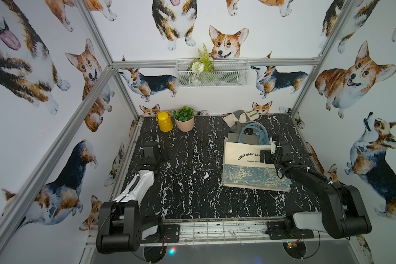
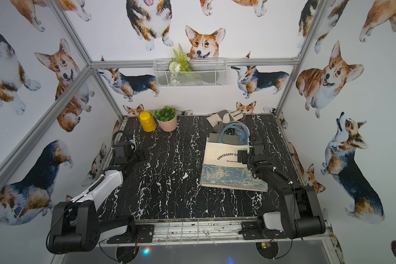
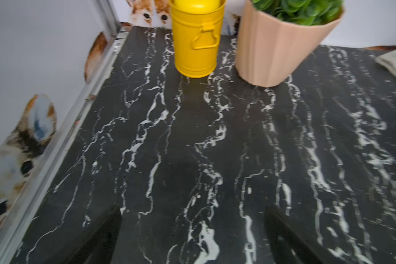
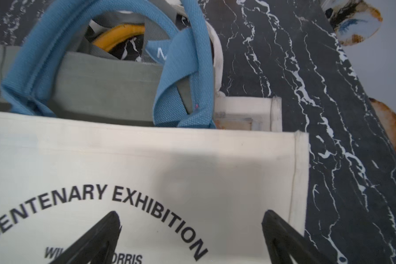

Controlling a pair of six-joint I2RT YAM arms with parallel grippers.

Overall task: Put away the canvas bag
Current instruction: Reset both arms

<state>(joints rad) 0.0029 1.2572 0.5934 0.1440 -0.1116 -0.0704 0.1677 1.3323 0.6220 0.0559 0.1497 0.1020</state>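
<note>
A cream canvas bag (image 1: 242,152) printed "CENTENARY EXHIBITION" lies flat on the right side of a black marbled bench (image 1: 192,182), its blue handles (image 4: 62,29) pointing toward the back wall; the right claw (image 4: 191,214) is over the lettering, spread wide and gripping nothing; the left claw (image 3: 193,212), equally wide and empty, faces a yellow can (image 3: 196,41) and a potted plant (image 3: 281,43) at the far left.

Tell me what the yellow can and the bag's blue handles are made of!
The yellow can looks like painted metal: smooth, glossy, with pressed ridges and a thin flat handle. The blue handles look like woven cotton webbing: matte, with a visible weave. Looks alone can't prove it.
</note>
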